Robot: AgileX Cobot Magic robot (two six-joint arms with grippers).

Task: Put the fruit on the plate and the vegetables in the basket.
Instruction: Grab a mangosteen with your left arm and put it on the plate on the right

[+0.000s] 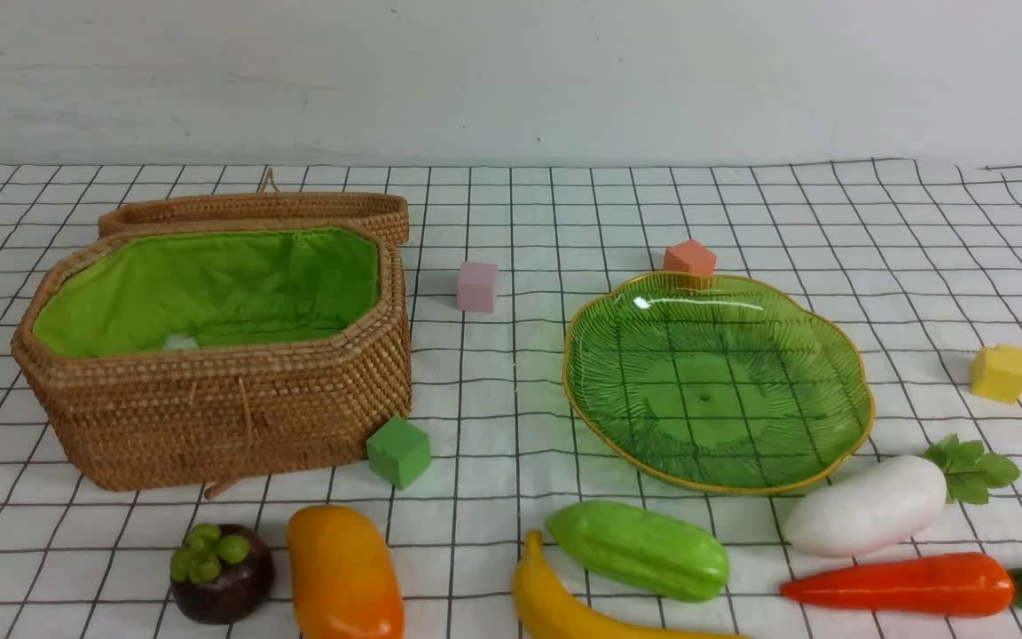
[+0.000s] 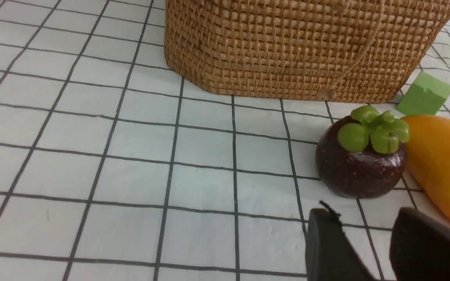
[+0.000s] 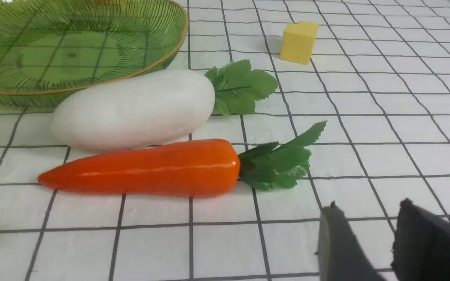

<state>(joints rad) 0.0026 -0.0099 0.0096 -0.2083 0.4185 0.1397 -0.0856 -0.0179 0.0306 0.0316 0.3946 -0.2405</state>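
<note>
Reaching for the mangosteen (image 2: 359, 168) by the tablecloth's (image 1: 742, 222) front edge, come straight down over its top — your left gripper (image 2: 365, 218) and right gripper (image 3: 369, 212) both have fingers a little apart, holding nothing. Squeeze softly.

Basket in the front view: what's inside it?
Basket shows green lining and a small pale patch, unidentifiable. Its front wall hides most of the floor.

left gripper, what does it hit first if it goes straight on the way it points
Probably the mangosteen, which sits straight ahead of the left gripper with only bare cloth between; the mango lies just beside that line. Depth is hard to judge.
</note>
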